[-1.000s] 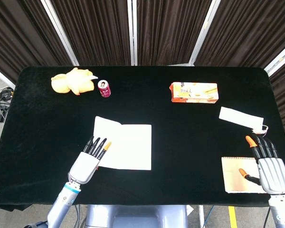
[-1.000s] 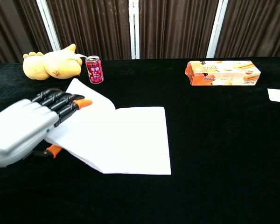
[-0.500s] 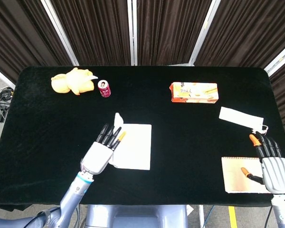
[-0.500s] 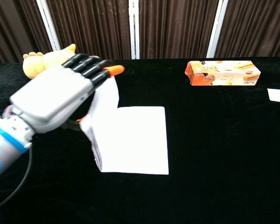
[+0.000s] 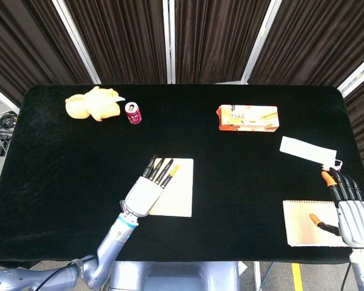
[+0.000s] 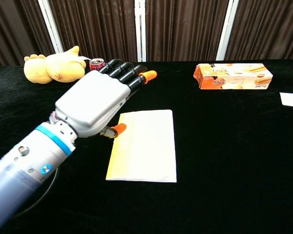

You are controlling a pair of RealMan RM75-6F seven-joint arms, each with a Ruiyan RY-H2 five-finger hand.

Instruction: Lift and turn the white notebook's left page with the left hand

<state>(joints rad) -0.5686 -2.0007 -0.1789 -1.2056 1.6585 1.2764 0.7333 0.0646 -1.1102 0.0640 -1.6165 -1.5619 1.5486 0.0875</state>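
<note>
The white notebook (image 5: pixel 179 195) (image 6: pixel 147 146) lies near the table's front middle, one page wide, with its left page folded over onto the right side. My left hand (image 5: pixel 147 193) (image 6: pixel 95 102) hovers over the notebook's left edge, fingers stretched forward and slightly apart. Its orange thumb tip (image 6: pixel 118 129) touches the page's left edge; nothing is gripped. My right hand (image 5: pixel 353 217) hovers at the front right with fingers extended, and it does not show in the chest view.
A yellow plush toy (image 5: pixel 92 103) (image 6: pixel 51 66) and a red can (image 5: pixel 133 113) (image 6: pixel 95 62) sit at the back left. An orange box (image 5: pixel 248 117) (image 6: pixel 233 76) stands back right. A white card (image 5: pixel 307 150) and a tan notepad (image 5: pixel 306 223) lie at the right.
My left hand swept rightward, carrying the left page up and over. The page now lies flat on the right side, so the notebook looks half as wide. The right hand drifted slightly to the right.
</note>
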